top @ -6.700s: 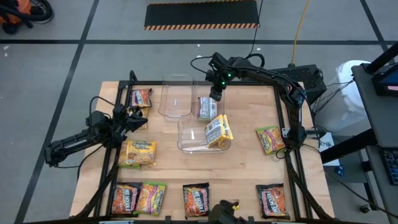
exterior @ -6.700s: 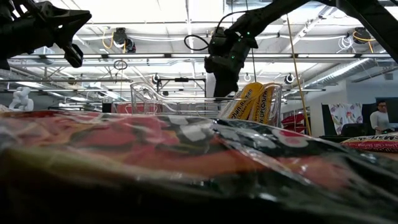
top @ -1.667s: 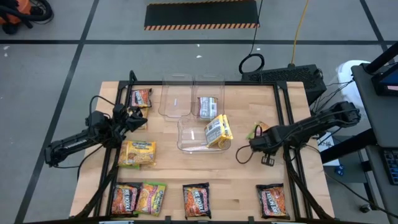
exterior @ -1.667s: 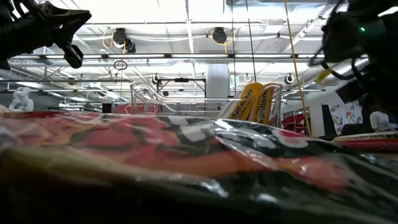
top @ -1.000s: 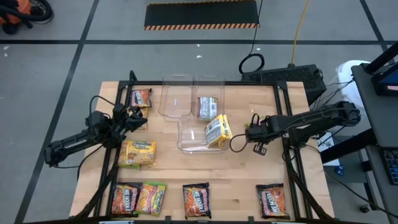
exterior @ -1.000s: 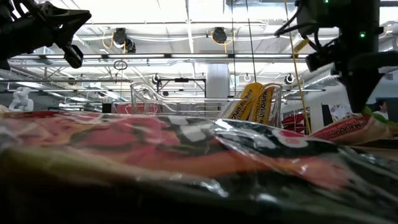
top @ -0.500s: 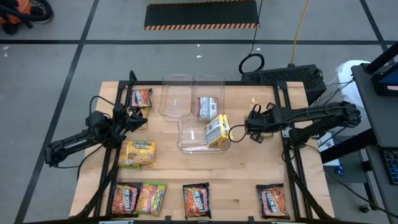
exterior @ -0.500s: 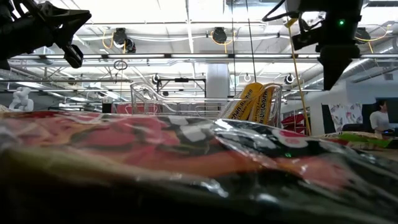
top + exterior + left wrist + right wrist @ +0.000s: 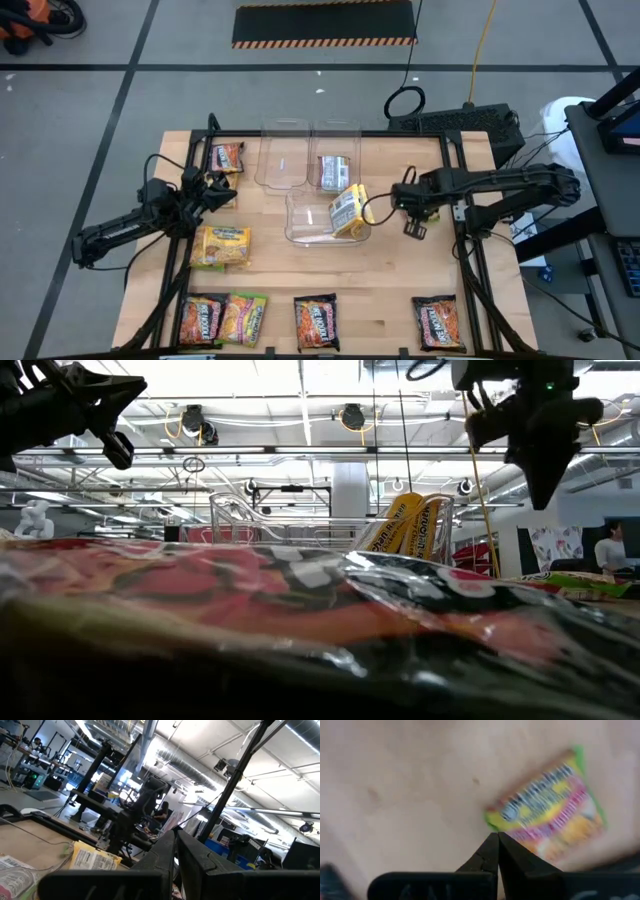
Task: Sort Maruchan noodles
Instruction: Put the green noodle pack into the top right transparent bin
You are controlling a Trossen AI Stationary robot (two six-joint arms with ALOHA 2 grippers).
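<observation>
Since the earlier frames the right tool [image 9: 412, 212] has travelled from the far bins to the bench's right side, and the lime-green packet [image 9: 547, 818] no longer shows there from above. The tool's fingers are pressed together; it hangs above the wood just right of the near clear bin [image 9: 310, 222], in which two yellow packets [image 9: 352, 209] lean — the green packet appears below it in the wrist view, and whether it is held cannot be told. The left tool [image 9: 212, 190] waits, nearly closed and empty, beside the yellow packet [image 9: 223, 245] on the bench [image 9: 390, 270].
</observation>
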